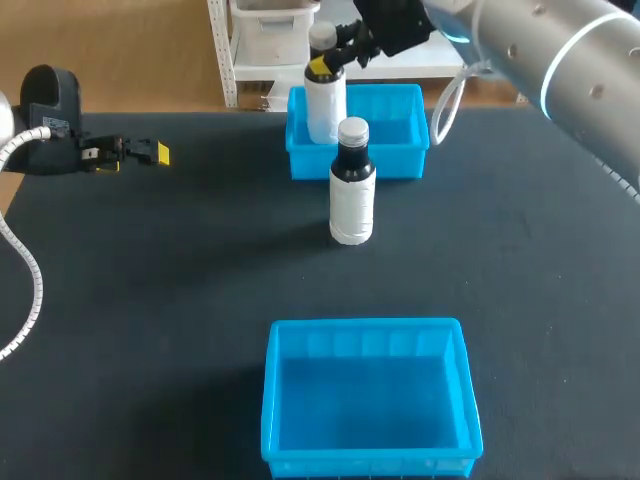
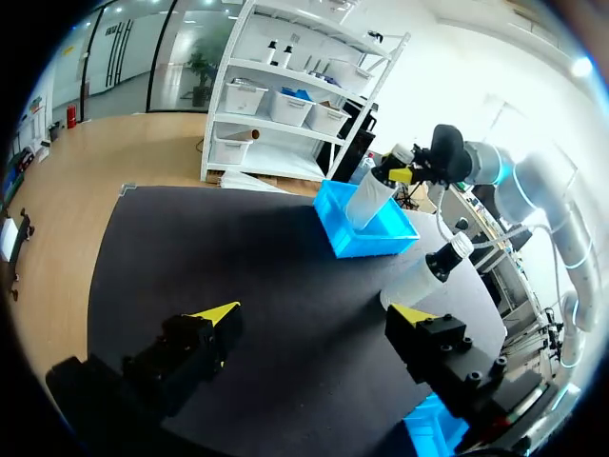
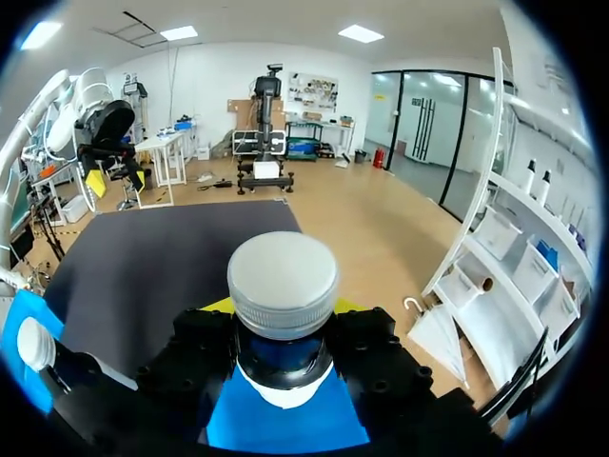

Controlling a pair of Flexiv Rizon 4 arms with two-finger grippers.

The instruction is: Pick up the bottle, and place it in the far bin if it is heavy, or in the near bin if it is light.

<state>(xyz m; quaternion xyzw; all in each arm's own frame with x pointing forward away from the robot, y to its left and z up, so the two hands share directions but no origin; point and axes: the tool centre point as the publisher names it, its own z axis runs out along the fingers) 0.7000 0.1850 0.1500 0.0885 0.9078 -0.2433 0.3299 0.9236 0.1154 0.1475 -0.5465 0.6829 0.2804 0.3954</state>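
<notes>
The right claw [image 1: 325, 62] pinches the bottle [image 1: 325, 108] by its neck, so it hangs over the far bin [image 1: 412, 152] (presumably judged heavy), while the left claw [image 2: 314, 314] sits open, clear at the bench's [image 1: 200, 280] left.

Obstacle: standing bottle [image 1: 352, 182] before far bin [image 1: 400, 164].

1. table top [image 1: 180, 280]: matt black, fine-grained like a mat, no shine;
2. far bin [image 1: 400, 163] and near bin [image 1: 272, 400]: smooth bright-blue plastic, slightly glossy;
3. held bottle [image 1: 325, 100] and standing bottle [image 1: 352, 190]: white matt wrap, dark glossy neck; grey ribbed cap [image 3: 283, 283] looks like dull plastic;
4. right arm [image 1: 570, 60]: smooth silver shell, satin sheen.
</notes>
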